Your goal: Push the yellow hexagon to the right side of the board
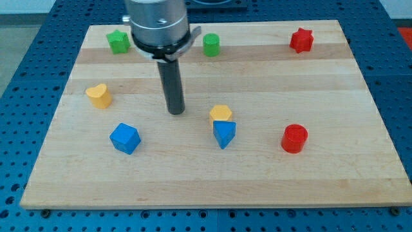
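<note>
Near the board's point(212, 187) middle, the yellow hexagon point(221, 114) is seen touching the blue triangle point(224, 133) | my tip point(176, 112), a bare rod gripping nothing, is set just left, apart | push judged unstarted; whole rightward run left.

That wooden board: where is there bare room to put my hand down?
The bottom strip below the blue cube, blue triangle and red cylinder is free, as is the stretch between green cylinder and red star. It is crowded around my tip and the yellow hexagon.
</note>
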